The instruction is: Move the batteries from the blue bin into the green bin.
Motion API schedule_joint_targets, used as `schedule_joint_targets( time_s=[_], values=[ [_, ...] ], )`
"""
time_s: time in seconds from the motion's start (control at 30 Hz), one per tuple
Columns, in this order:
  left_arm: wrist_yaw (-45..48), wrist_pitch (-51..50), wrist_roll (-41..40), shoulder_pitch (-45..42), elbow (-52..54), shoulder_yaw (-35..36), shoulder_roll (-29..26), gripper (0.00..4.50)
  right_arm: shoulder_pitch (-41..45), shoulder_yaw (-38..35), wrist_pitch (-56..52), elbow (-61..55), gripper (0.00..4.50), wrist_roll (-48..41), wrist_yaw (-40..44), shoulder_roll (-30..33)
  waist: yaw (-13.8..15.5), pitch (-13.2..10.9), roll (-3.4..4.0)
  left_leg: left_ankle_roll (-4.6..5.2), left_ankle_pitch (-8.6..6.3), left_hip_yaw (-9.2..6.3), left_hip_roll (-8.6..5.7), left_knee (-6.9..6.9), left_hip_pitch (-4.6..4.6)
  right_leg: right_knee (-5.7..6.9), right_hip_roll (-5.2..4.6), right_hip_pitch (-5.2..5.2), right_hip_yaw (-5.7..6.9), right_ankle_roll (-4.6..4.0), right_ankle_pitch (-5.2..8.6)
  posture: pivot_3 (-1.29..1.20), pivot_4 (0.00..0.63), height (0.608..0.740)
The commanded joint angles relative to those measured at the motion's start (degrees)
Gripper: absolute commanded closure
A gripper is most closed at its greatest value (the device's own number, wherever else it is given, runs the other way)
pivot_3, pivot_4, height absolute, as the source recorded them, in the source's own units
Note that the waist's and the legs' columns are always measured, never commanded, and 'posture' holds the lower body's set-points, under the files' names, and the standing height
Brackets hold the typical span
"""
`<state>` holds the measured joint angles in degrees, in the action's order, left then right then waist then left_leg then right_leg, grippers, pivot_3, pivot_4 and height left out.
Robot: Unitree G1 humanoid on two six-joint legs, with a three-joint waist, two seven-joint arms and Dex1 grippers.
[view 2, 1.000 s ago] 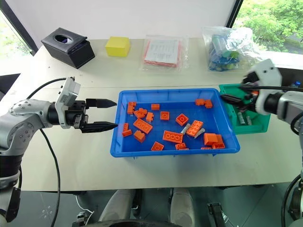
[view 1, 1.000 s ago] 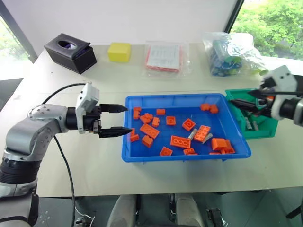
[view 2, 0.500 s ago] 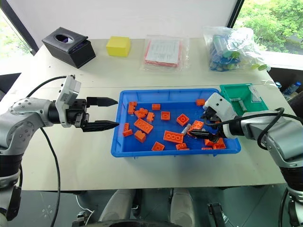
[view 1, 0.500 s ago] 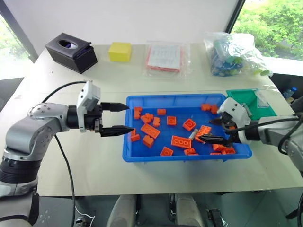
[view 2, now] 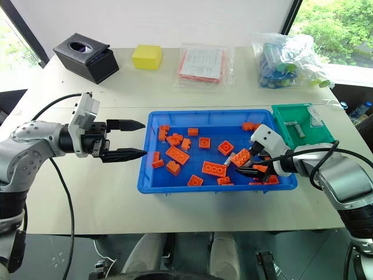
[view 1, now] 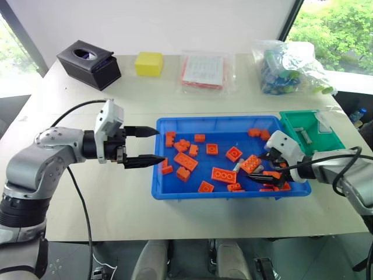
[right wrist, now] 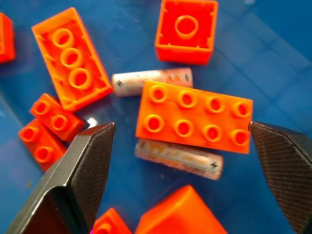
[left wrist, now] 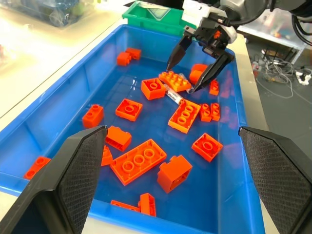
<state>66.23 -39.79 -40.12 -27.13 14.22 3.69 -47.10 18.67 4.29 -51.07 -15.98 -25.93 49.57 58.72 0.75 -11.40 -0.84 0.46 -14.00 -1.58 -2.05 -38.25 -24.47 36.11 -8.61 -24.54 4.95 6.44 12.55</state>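
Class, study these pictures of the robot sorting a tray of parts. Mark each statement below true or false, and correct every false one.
1. The right gripper hangs open inside the blue bin. True.
2. The right gripper is clamped on a battery. False: its fingers stand apart with two batteries lying loose between them beside an eight-stud orange brick.
3. The left gripper is open at the blue bin's left end. True.
4. The green bin stands to the left of the blue bin. False: it stands at its right, far corner.
5. The yellow block lies in the blue bin. False: it sits on the table behind it.
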Motion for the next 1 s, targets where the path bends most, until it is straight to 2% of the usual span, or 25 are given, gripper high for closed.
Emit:
schedule_joint_targets(
  time_s=[0.03, 0.3, 0.47, 0.73, 1.0],
  values=[
    [0.0, 0.3, -0.9, -0.5, 1.5, 1.9, -0.8, 0.0, 1.3, -1.4, 1.6, 0.2, 0.02, 1.2, 0.7, 0.3, 0.0, 0.0, 0.0, 0.0, 0.0, 0.0, 0.0, 0.0, 0.0, 0.0, 0.0, 0.0, 0.0, 0.0, 0.0, 0.0, 0.15, 0.692],
    [-0.3, 0.6, -0.7, -1.1, 1.2, 1.4, -0.2, 0.0, 1.4, -0.5, 0.2, -4.7, 0.02, 0.8, -0.8, -3.1, 0.0, 0.0, 0.0, 0.0, 0.0, 0.0, 0.01, 0.0, 0.01, 0.01, 0.01, -0.01, 0.0, 0.0, 0.0, 0.0, 0.15, 0.692],
    [0.2, 1.0, -0.4, -1.8, 0.4, 1.1, -0.3, 0.0, 4.8, 2.5, -0.3, -4.3, 0.02, 2.3, -0.7, -5.1, 0.0, 0.0, -0.01, 0.0, 0.0, 0.0, 0.0, -0.03, 0.01, 0.02, 0.0, 0.01, 0.0, 0.0, 0.0, 0.0, 0.15, 0.692],
    [0.1, 1.6, -0.1, -2.3, -0.1, 1.2, 0.0, 0.0, 6.6, 8.3, 5.0, -0.8, 0.02, 8.0, 2.5, -3.9, 0.0, 0.0, -0.01, 0.0, 0.0, -0.01, -0.02, -0.03, 0.0, 0.01, -0.01, 0.01, 0.0, 0.0, 0.0, 0.0, 0.15, 0.692],
    [0.0, 1.4, -0.4, -1.0, 0.5, 2.1, -0.8, 0.0, 5.9, 5.1, 6.8, 2.5, 0.02, 8.8, 4.5, -2.0, 0.0, 0.0, -0.01, -0.01, 0.01, 0.0, -0.01, -0.04, 0.02, 0.03, 0.01, 0.01, 0.0, 0.0, -0.01, 0.0, 0.15, 0.692]
  ],
)
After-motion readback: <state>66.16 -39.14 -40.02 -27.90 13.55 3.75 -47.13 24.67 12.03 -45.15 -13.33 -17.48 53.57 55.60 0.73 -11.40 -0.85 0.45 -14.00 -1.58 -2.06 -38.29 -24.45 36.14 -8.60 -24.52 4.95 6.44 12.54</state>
